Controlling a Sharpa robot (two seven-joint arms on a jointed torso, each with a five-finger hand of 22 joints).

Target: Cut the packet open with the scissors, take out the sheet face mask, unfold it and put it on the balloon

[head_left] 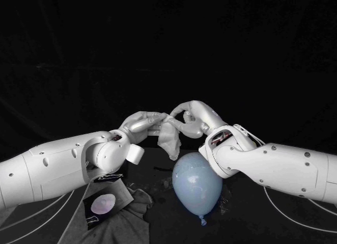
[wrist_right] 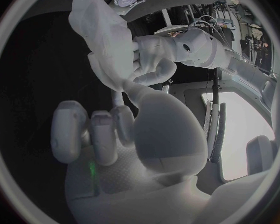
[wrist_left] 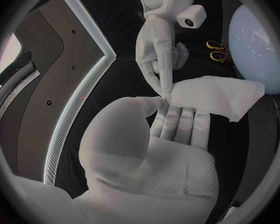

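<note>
White sheet mask [head_left: 168,141] | left robot hand [head_left: 141,124] — pinching | right robot hand [head_left: 190,118] — pinching

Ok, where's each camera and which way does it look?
Head view: on the robot's head, looking down; both arms, left hand and right hand holding the mask by the balloon.
Left wrist view: behind the left hand, facing the right hand.
Right wrist view: behind the right hand, facing the left hand.
All share the mask and both hands.
</note>
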